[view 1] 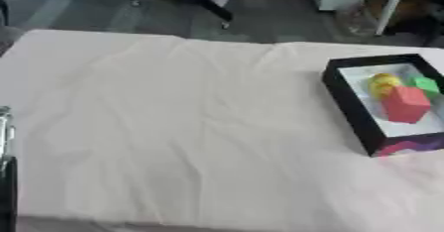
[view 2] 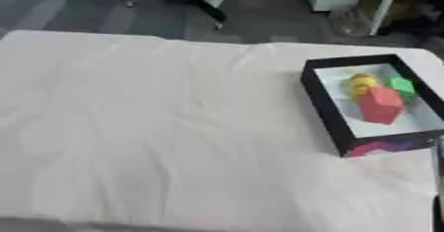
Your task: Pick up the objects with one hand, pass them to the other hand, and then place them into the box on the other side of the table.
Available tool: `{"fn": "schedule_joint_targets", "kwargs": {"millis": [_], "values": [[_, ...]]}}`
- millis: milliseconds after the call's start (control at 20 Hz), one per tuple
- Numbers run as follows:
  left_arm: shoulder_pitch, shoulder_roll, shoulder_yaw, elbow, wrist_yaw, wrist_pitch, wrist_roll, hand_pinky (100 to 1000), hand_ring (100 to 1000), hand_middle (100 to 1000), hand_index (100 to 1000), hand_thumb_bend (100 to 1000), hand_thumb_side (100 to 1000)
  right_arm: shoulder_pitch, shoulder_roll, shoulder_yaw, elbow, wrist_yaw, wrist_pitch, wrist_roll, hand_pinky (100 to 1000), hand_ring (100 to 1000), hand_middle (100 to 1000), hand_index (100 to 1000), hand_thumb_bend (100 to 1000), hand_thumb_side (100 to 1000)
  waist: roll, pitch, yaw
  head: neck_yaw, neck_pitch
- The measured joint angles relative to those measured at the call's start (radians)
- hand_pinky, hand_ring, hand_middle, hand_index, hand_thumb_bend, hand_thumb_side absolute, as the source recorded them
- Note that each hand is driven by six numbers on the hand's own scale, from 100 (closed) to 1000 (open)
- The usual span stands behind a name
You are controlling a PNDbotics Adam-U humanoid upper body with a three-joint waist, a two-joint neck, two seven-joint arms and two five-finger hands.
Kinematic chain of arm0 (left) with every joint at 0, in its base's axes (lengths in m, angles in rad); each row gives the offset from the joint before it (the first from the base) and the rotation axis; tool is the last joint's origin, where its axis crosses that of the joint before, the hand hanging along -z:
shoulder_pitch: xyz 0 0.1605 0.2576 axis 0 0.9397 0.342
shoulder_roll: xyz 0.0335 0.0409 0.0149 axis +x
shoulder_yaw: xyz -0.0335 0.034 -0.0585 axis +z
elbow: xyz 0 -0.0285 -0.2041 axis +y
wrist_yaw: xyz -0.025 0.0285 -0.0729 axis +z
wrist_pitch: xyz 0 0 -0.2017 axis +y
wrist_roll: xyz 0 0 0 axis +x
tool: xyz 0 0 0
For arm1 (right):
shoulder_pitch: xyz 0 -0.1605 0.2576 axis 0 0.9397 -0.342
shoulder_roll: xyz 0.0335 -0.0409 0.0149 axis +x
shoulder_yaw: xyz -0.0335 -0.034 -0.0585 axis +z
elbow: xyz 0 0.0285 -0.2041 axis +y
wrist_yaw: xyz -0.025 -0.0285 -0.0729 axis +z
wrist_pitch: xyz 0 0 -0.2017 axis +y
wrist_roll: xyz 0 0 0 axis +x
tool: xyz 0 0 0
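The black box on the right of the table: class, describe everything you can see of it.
The black box is a shallow open rectangular tray with dark walls and a white floor. It lies flat, slightly askew, on the white cloth at the table's right side. Inside sit a red block, a green block and a yellow object, clustered together. A magenta patch marks its near outer wall.

You've got no readable text, label, brand, number or sign anywhere here. The black box point(view 2: 322, 108) at the right of the counter point(view 2: 156, 127) shows bare walls to you, apart from a pink and purple patch at its near corner with no letters you can make out. The red block point(view 2: 380, 105), green block point(view 2: 402, 86) and yellow piece point(view 2: 360, 83) inside it carry no markings.
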Motion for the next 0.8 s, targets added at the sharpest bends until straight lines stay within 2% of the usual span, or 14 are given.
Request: {"fn": "schedule_joint_targets", "kwargs": {"millis": [150,350,800], "values": [[0.011,-0.026,-0.006,-0.008,0.02,0.002,0.0,608,543,593,680,955,778,0.021,0.018,0.006,0.003,-0.067,-0.054,-0.055,414,666,662,960,100,452,0.001,-0.003,0.0,-0.012,0.0],[0.015,-0.04,-0.007,-0.01,0.036,0.005,-0.007,608,542,592,678,948,755,0.035,0.031,0.006,0.016,-0.119,-0.101,-0.101,406,663,658,959,100,459,0.003,-0.005,-0.003,-0.025,0.0],[0.019,-0.048,-0.012,-0.009,0.047,-0.002,-0.021,604,533,582,668,927,725,0.048,0.046,0.012,0.035,-0.18,-0.138,-0.139,390,641,638,964,100,477,0.007,-0.004,-0.006,-0.073,0.0]]}}
